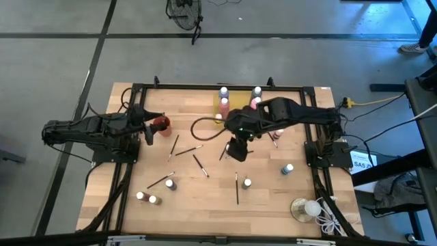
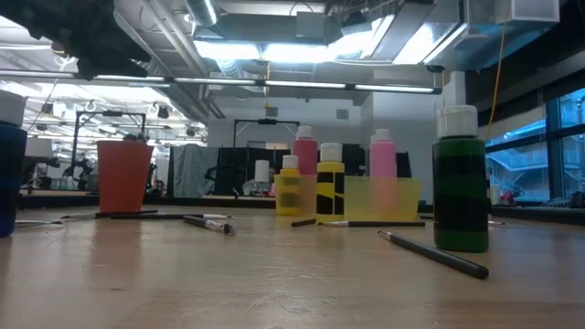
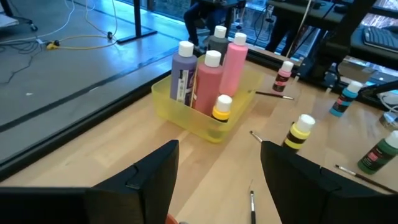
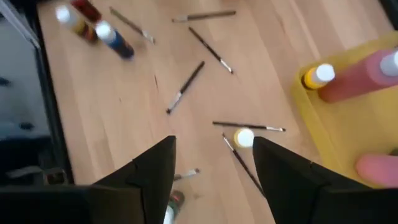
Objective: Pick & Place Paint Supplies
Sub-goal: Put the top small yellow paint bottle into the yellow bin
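Bottles gathered upright in yellow bin point(image 3: 205, 118) at table point(image 1: 205, 198) far edge. Right gripper point(image 1: 237, 150) mid-table above loose brushes point(image 1: 200, 165), jaws apart, empty. Left gripper point(image 1: 146, 130) by red cup point(image 1: 162, 124) near left edge, jaws apart, empty.

Paint bottles point(image 2: 330, 179) in yellow bin point(image 2: 382, 198)

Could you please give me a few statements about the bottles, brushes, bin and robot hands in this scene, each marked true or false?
1. The yellow plastic bin holds several white-capped paint bottles. True.
2. Thin dark-handled paintbrushes lie scattered on the wooden table. True.
3. The right hand grips a brush. False: it hangs open and empty above the table.
4. The red plastic cup lies on its side. False: it stands upright.
5. The left hand is open. True.
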Controlling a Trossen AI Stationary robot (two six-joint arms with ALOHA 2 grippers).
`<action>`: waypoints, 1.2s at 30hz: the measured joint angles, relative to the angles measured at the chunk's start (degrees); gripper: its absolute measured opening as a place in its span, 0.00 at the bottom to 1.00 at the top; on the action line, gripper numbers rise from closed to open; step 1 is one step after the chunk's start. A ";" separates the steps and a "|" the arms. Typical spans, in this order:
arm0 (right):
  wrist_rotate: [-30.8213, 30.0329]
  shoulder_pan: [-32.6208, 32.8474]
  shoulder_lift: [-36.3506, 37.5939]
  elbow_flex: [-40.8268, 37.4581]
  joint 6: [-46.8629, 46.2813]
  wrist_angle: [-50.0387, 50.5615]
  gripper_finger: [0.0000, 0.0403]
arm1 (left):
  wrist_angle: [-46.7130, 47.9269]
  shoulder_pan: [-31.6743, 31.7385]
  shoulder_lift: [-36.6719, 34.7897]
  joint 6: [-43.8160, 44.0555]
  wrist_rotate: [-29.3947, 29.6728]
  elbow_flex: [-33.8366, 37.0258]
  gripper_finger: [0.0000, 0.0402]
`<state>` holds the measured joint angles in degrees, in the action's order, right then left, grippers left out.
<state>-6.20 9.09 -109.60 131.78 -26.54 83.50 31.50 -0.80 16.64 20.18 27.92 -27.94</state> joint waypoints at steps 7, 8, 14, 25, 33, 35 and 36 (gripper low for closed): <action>-2.32 0.34 0.00 -3.52 -0.77 2.73 0.63 | 0.00 0.00 0.00 -1.07 -0.54 0.00 0.56; -4.36 0.27 0.02 -3.93 -2.67 3.29 0.65 | 0.02 0.00 0.00 -1.07 -0.54 0.00 0.56; -5.83 -0.57 0.02 -6.13 -5.64 5.94 0.71 | 0.55 0.00 0.00 -1.07 -0.54 0.00 0.56; 4.60 -4.60 0.00 -16.90 -13.79 0.04 0.70 | 0.53 0.00 0.00 -0.99 -0.56 0.00 0.56; 6.68 -7.72 0.04 -22.62 -15.24 -7.38 0.70 | 0.87 0.00 0.00 -0.89 -1.09 0.01 0.56; 6.70 -8.08 0.00 -23.97 -15.58 -9.09 0.70 | 1.93 0.00 0.00 -0.88 -1.10 0.02 0.56; 6.76 -8.21 0.00 -24.59 -16.18 -9.86 0.70 | 2.35 0.00 0.00 -0.87 -1.18 0.02 0.56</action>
<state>0.56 0.88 -109.60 107.19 -42.72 73.64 33.86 -0.80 16.64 19.31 26.73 -27.92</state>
